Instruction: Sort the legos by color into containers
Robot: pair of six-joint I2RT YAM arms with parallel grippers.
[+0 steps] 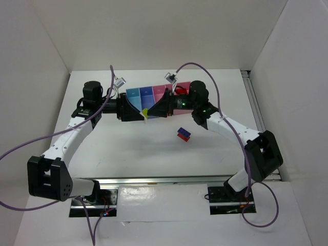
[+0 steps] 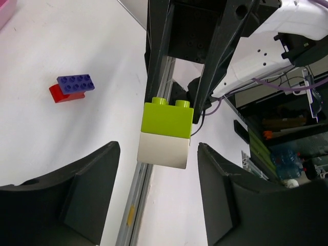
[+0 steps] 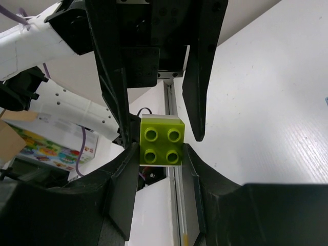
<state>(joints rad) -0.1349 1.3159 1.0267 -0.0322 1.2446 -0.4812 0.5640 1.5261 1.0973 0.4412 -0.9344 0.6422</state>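
Note:
My right gripper (image 1: 152,111) (image 3: 161,149) is shut on the yellow-green brick (image 1: 145,113) (image 3: 161,142) and holds it in the air just in front of the bins. The brick has a white brick joined to its underside (image 2: 163,151). My left gripper (image 1: 139,111) (image 2: 159,148) faces it with its jaws wide open on either side of the brick, not touching. The blue-and-red stack (image 1: 183,135) (image 2: 72,88) lies on the table in front of the right arm. The bins stand in a row behind: light blue (image 1: 133,94), periwinkle (image 1: 147,92), pink (image 1: 160,90) and wider pink (image 1: 183,85). Something red (image 1: 180,93) shows in the wider pink bin.
White enclosure walls stand on the left, back and right. A metal rail (image 1: 169,179) runs along the near table edge, between the arm bases. Purple cables (image 1: 215,87) arc over both arms. Shelving clutter shows beyond the table edge (image 2: 287,128).

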